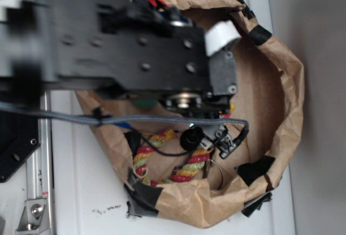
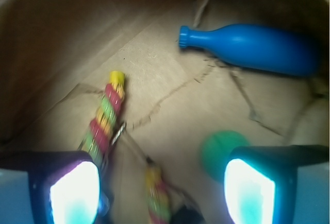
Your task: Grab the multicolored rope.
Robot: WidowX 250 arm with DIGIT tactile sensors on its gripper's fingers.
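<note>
The multicolored rope (image 1: 186, 168) is a thick twisted cord of red, yellow and pale green strands, bent in a U on the floor of a brown paper bag (image 1: 281, 138). In the wrist view one arm of the rope (image 2: 105, 116) runs up from behind the left finger, and the other arm (image 2: 155, 195) lies between the fingers near the bottom edge. My gripper (image 2: 162, 193) is open, jaws wide apart, just above the rope and holding nothing. In the exterior view the arm hides most of the gripper (image 1: 216, 138).
A blue bottle (image 2: 252, 46) lies on its side at the far end of the bag. A green round object (image 2: 219, 152) sits beside the right finger (image 2: 250, 190). The bag's crumpled walls, patched with black tape (image 1: 143, 197), ring the space.
</note>
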